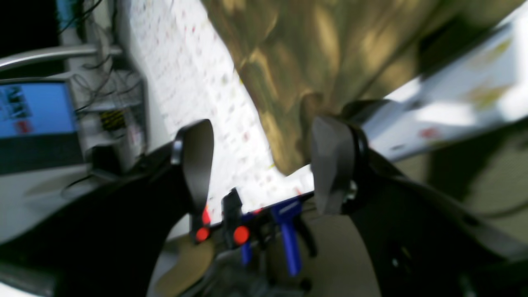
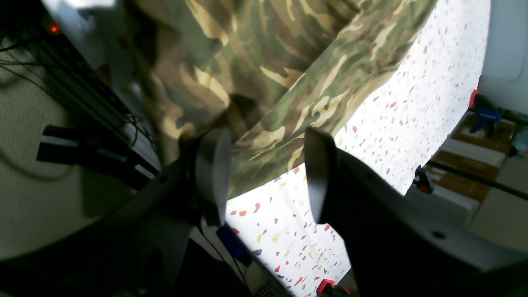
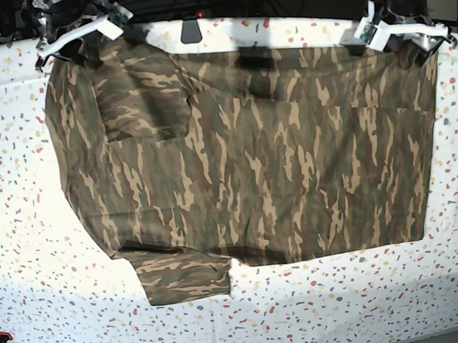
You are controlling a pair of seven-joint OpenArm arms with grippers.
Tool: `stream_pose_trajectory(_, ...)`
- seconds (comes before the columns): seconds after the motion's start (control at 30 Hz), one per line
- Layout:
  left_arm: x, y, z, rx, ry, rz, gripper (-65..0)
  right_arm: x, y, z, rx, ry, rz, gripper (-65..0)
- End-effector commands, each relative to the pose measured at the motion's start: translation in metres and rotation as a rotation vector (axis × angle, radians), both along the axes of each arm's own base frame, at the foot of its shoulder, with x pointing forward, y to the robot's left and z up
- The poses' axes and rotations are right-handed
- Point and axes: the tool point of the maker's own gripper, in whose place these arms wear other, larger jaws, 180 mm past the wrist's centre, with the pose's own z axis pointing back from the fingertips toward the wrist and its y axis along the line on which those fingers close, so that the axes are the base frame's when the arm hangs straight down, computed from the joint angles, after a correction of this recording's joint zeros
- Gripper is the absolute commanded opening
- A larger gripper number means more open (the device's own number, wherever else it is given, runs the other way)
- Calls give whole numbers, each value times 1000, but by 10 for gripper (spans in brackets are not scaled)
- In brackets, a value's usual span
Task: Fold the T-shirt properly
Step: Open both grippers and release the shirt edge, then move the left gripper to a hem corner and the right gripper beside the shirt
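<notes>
Across the middle of the speckled tabletop [image 3: 338,297], the camouflage T-shirt [image 3: 291,168] lies spread wide, its olive, brown and tan streaks running mostly lengthwise over the big panel. From where I stand, facing it as the base view does, it reaches near the tabletop's far edge, while a bare strip shows along the near edge. One sleeve [image 3: 185,275] sticks out toward that near edge, left of the middle, and another folded flap [image 3: 143,103] lies over the cloth near the far left corner, its streaks running crosswise. Creases pull along the far side of the shirt. Over by the far left corner hovers the right gripper [image 2: 266,177], its jaws standing wide apart, with cloth showing beyond and between them. Near the far right corner, the left gripper [image 1: 262,165] also has its jaws wide, above an end of the shirt; whether either one touches the fabric I can't tell.
</notes>
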Motion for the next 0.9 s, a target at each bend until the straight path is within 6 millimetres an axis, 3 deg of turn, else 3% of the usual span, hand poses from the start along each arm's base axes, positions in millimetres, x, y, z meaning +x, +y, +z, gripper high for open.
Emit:
stream_pose_trajectory(0.0, 12, -8, 15, -32, -67, -39, -287, 12, 2, 11, 19, -64, -3, -359)
stream_pose_trajectory(0.2, 68, -37, 36, -287, -192, -59, -287, 76, 6, 60, 149, -435, -200, -359)
stream_pose_trajectory(0.43, 161, -52, 113, -444, -473, -118, -287, 133, 21, 108, 286, -688, -288, -359)
stream_pose_trajectory(0.53, 197, -52, 135, -444, -536, -162, -287, 151, 27, 126, 349, -764, -319, -359)
stream_pose_trajectory(0.7, 264, -35, 137, -448, -511, -147, -288, 169, 39, 140, 480, -794, -343, -359)
stream_pose_trajectory(0.87, 334, 12, 142, -516, -450, -29, -288, 173, 44, 143, 527, -800, -364, -359)
